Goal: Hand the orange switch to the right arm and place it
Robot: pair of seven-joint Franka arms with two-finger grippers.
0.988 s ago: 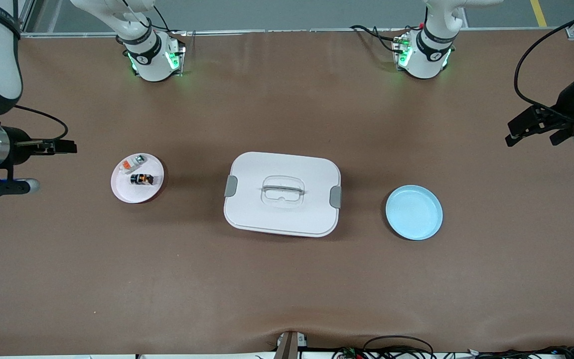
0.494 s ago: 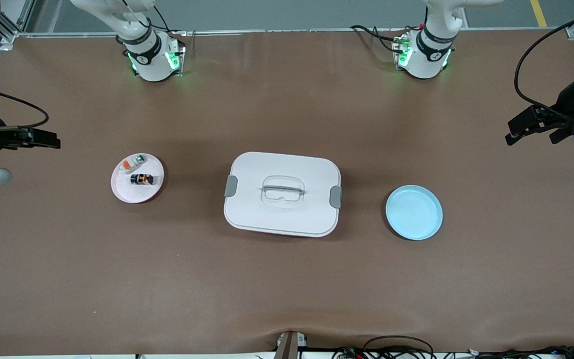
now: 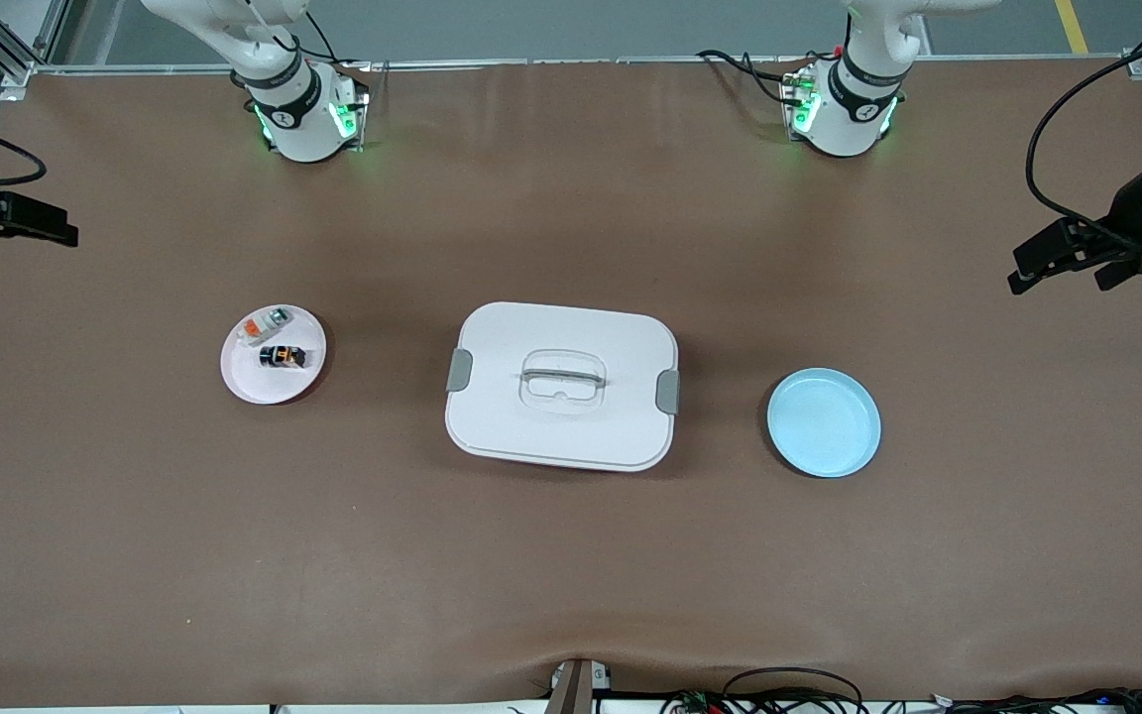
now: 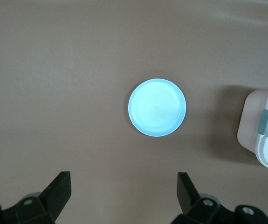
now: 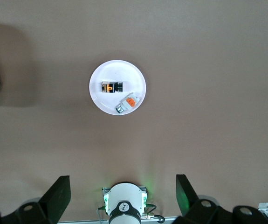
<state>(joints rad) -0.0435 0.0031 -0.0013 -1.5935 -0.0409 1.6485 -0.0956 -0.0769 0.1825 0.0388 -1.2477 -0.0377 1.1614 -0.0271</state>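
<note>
Orange switch point(image 3: 283, 356) lying on white plate point(image 3: 244, 380), toward the right arm's end of the surface point(image 3: 571, 555). Just beside it on the same plate, a little farther from the front camera: white-and-orange part point(image 3: 265, 325) with a grey end. Both parts apart from each other, neither touched by any jaws. White lidded box point(image 3: 562, 386) with grey clips and a clear handle at mid-surface, well apart from the plate. Blue plate point(image 3: 824, 421) toward the left arm's end, near the box, bare. Right gripper point(image 3: 31, 220) up high over the edge of the surface at the right arm's end, jaws spread wide and holding nothing; in its wrist view, white plate point(image 5: 117, 87) and switch point(image 5: 111, 87) well below. Left gripper point(image 3: 1067, 260) up high over the left arm's end, jaws likewise spread and bare, blue plate point(image 4: 157, 108) below it.
</note>
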